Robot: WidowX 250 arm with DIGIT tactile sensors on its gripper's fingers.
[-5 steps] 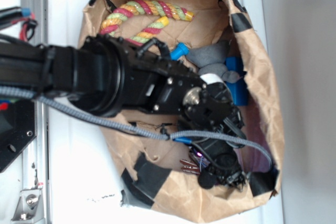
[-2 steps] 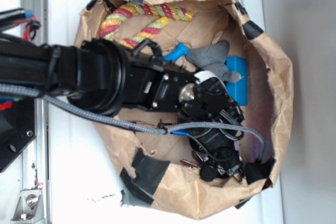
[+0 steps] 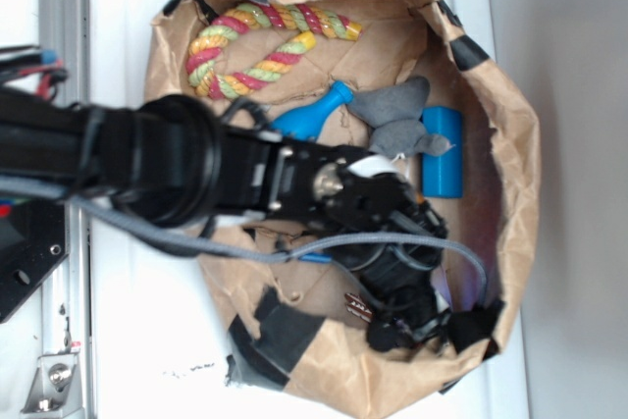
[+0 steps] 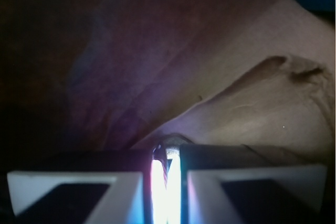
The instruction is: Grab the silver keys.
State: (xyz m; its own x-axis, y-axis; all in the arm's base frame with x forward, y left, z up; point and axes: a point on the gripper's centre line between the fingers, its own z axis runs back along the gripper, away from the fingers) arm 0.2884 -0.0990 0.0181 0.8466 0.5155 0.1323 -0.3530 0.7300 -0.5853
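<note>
While the arm reaches deep into a paper bag (image 3: 510,144), its hand (image 3: 407,326) sits low beside the keys (image 3: 355,307). Wrist view: the fingers (image 4: 73,192) are nearly closed, pinching a thin metallic sliver, likely the keys (image 4: 167,169).
</note>
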